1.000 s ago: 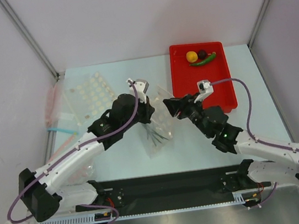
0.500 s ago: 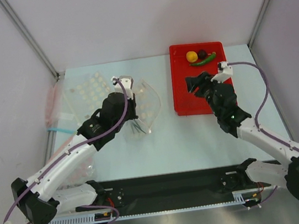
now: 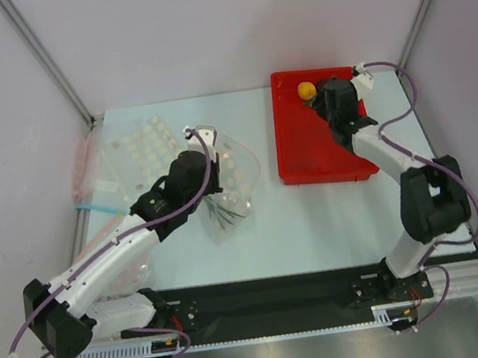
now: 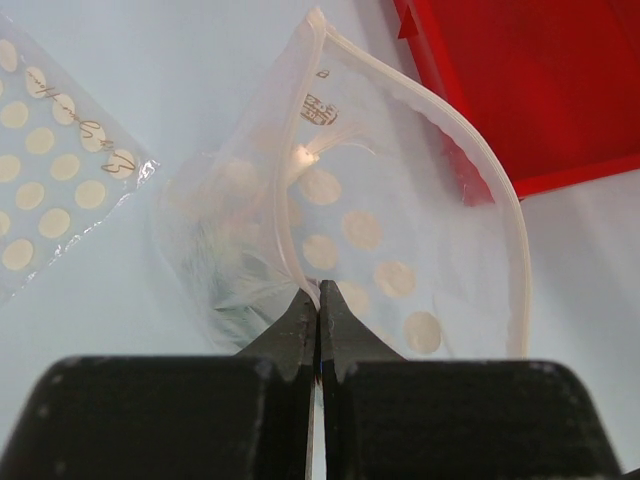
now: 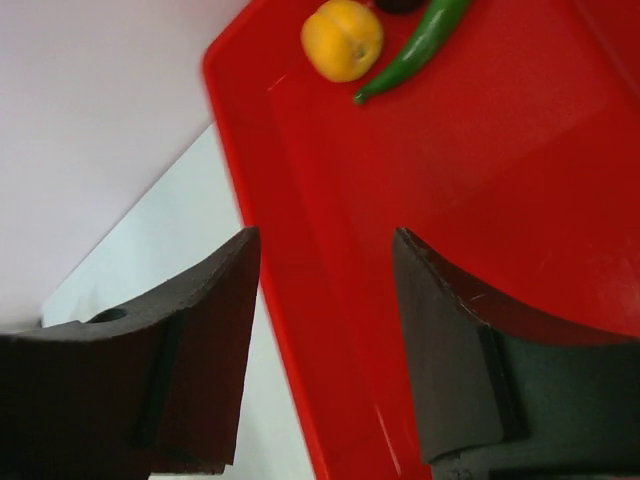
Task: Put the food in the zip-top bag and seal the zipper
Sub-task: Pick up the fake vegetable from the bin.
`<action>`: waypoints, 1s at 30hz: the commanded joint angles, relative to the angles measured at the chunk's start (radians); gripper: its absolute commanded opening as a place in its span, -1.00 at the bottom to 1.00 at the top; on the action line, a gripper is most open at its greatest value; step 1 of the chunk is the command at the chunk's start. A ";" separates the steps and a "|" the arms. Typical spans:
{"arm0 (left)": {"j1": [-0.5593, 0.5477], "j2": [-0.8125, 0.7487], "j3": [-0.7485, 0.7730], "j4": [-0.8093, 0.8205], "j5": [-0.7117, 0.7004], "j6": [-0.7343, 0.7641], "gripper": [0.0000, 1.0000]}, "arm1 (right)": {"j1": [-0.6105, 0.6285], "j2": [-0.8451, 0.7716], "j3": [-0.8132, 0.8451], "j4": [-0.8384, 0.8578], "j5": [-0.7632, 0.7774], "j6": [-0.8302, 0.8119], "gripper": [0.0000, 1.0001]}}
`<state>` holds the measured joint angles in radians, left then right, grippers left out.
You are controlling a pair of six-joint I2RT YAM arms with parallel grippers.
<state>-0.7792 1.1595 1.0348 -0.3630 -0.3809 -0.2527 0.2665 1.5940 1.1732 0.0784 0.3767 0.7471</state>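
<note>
While the left tool (image 4: pixel 317 300) is pinching the zip-top bag (image 4: pixel 400 240) by its rim, left of the red tray (image 5: pixel 500 180), the right tool (image 5: pixel 325 240) is hovering partly open over that tray, short of the lemon (image 5: pixel 342 38) and chili (image 5: pixel 415 45). Loading appears to be under way, and the next move calls for closing on one piece.

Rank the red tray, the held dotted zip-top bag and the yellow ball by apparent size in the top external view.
Largest to smallest:
1. red tray
2. zip-top bag, somewhat smaller
3. yellow ball, by far the smallest
</note>
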 commanded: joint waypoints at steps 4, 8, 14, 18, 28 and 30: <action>0.009 0.049 0.010 0.064 0.002 0.024 -0.99 | -0.053 0.307 0.306 -0.195 0.107 0.196 0.32; 0.009 0.069 0.016 0.061 -0.009 0.023 -0.99 | -0.084 0.478 0.461 -0.270 0.102 0.236 0.37; 0.009 0.054 0.019 0.041 0.008 0.001 -0.99 | -0.128 0.630 0.566 -0.246 0.077 0.296 0.36; 0.009 0.043 0.021 0.041 -0.003 0.006 -0.99 | -0.154 0.753 0.687 -0.253 0.044 0.325 0.35; 0.009 0.045 0.018 0.052 -0.024 0.018 -0.99 | -0.174 0.957 0.914 -0.209 -0.005 0.360 0.33; 0.009 0.043 0.018 0.053 -0.026 0.018 -0.99 | -0.176 0.983 0.945 -0.201 -0.041 0.374 0.20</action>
<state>-0.7765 1.2308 1.0348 -0.3454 -0.3893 -0.2520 0.0956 2.5259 2.0556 -0.1299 0.3779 1.0859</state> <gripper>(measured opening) 0.010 0.621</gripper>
